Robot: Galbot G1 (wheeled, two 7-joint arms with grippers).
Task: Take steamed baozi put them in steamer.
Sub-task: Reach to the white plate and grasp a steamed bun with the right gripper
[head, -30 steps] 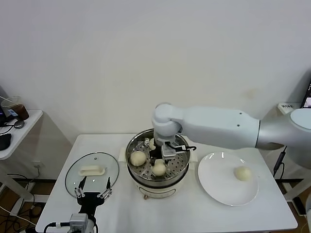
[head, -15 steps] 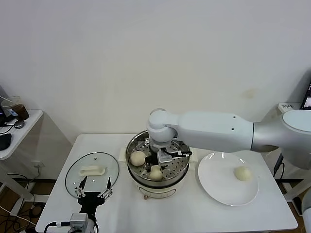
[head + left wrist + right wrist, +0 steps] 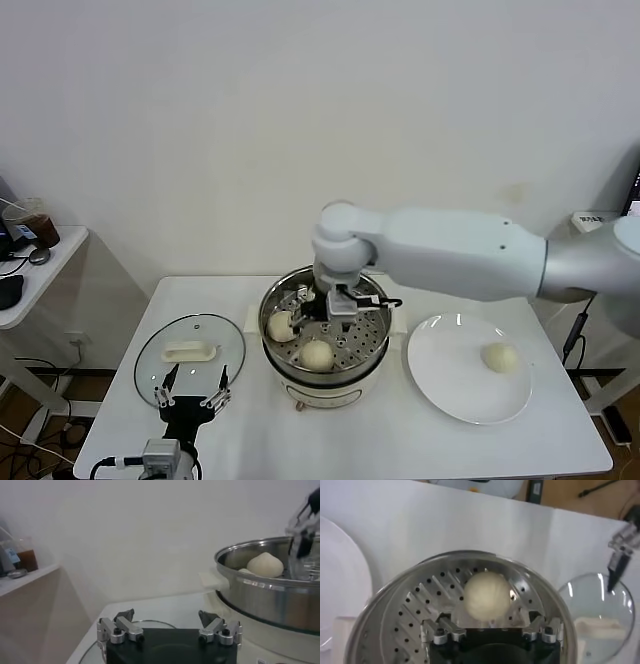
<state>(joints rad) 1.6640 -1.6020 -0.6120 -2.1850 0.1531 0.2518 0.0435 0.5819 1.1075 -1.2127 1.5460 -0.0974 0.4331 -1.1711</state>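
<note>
Your right gripper hangs over the steamer with its fingers spread wide and nothing between them, so the drop-off step looks finished. Two steamed baozi show in the basket, one on its left side and one at its near edge, just beside each other; a third may be hidden under the wrist. One more baozi waits on the white plate to the right. Next, lift clear of the rim and swing right to it. Your left gripper, fingers also spread, idles near the glass lid.

Head looks down; wrists close, sharing steamer.
</note>
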